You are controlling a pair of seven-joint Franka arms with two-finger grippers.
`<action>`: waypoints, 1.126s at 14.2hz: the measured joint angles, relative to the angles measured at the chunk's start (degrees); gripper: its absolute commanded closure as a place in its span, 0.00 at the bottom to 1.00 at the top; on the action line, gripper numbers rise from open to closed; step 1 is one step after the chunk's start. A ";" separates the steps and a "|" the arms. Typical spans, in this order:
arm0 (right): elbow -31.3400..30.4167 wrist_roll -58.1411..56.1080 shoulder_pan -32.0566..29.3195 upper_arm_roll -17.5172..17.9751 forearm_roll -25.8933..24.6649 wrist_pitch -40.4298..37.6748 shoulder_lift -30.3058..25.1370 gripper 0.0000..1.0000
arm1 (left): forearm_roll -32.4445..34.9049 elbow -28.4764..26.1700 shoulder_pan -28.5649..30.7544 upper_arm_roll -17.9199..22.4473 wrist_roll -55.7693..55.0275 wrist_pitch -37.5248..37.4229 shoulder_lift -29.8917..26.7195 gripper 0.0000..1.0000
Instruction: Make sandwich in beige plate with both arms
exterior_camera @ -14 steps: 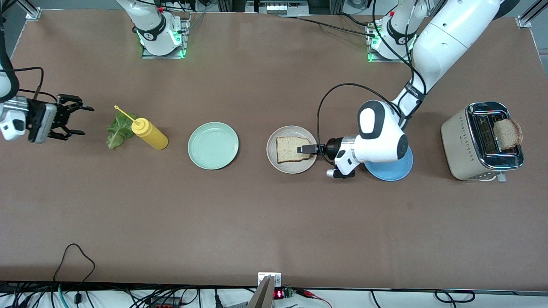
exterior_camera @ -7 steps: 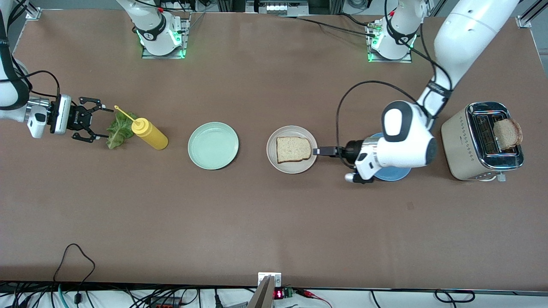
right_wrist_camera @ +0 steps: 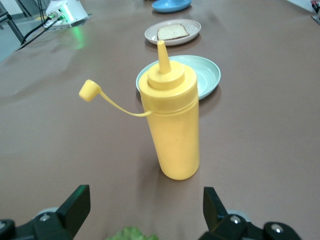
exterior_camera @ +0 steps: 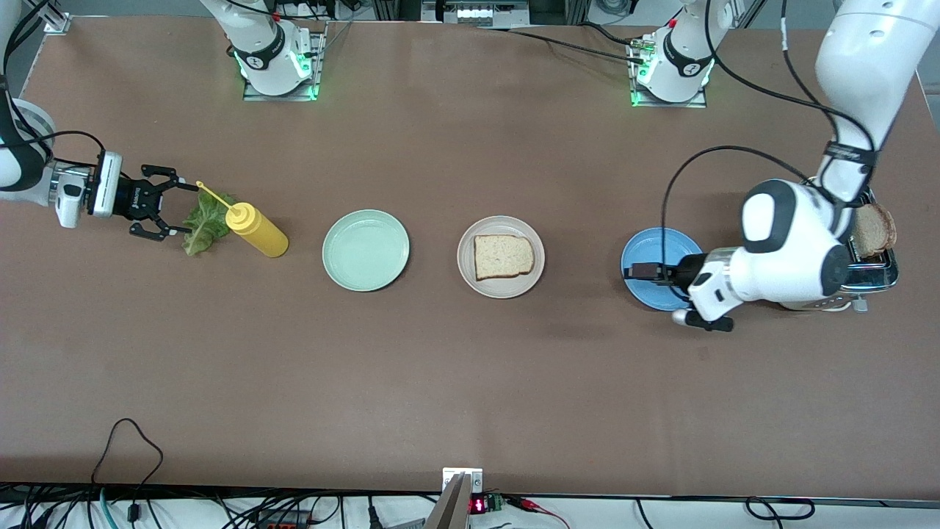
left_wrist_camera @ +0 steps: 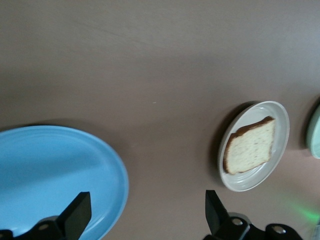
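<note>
The beige plate sits mid-table with one bread slice lying flat in it; both show in the left wrist view, plate and slice. A second bread slice stands in the toaster. The green lettuce leaf lies on the table beside the yellow bottle. My right gripper is open and empty, its fingertips at the leaf's edge, and the leaf shows between them. My left gripper is open and empty over the blue plate.
A yellow squeeze bottle with its cap hanging open stands right by the lettuce. A mint-green plate sits between the bottle and the beige plate. A blue plate and a toaster are at the left arm's end.
My left gripper has pulled away from the beige plate toward the toaster and is now over the blue plate. My right gripper has moved in to the lettuce.
</note>
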 measured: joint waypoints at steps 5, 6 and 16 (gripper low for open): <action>-0.34 -3.96 -0.01 0.16 3.29 -0.21 4.00 0.00 | 12.28 10.85 -0.19 -0.14 -0.07 -13.75 -1.23 0.00; -0.33 -4.46 -0.05 0.45 4.27 -0.12 4.74 0.00 | 13.98 12.76 -0.33 -0.19 -0.07 -15.63 -1.40 0.00; -0.30 -4.93 -0.06 6.96 10.00 6.51 7.96 0.00 | 13.73 17.88 -26.97 32.63 -0.39 -17.74 -15.70 0.00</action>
